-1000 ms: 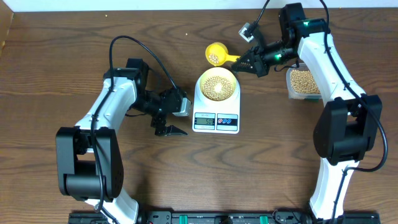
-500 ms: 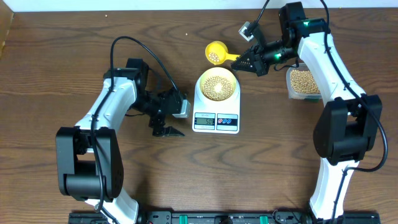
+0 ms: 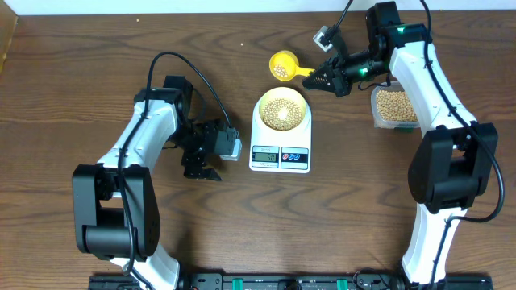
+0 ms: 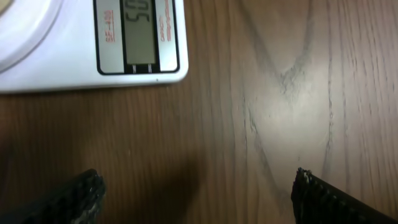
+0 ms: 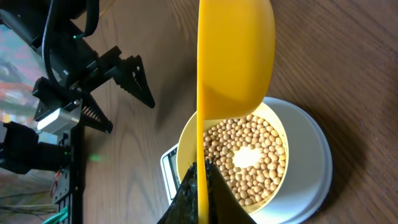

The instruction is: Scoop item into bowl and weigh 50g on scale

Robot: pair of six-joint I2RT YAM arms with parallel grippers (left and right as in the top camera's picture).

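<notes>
The pale yellow bowl (image 3: 282, 109), holding a shallow layer of tan beans (image 3: 281, 110), stands on the white scale (image 3: 280, 133). In the right wrist view the beans (image 5: 249, 155) lie low in the bowl (image 5: 186, 140) on the scale (image 5: 311, 168). My right gripper (image 3: 322, 79) is shut on the handle of a bright yellow scoop (image 3: 282, 66), held behind the scale with some beans in it; the right wrist view shows the scoop (image 5: 236, 56) edge-on between my jaws (image 5: 200, 171). My left gripper (image 3: 203, 167) is open and empty over the table left of the scale (image 4: 81, 56).
A clear plastic tub (image 3: 393, 108) of beans sits at the right under my right arm. The scale's display (image 4: 140, 31) shows digits in the left wrist view. Bare wooden table (image 4: 280, 112) lies under my left gripper.
My left gripper has turned and drawn back a little to the left, away from the scale. The right gripper and scoop have shifted slightly up and right.
</notes>
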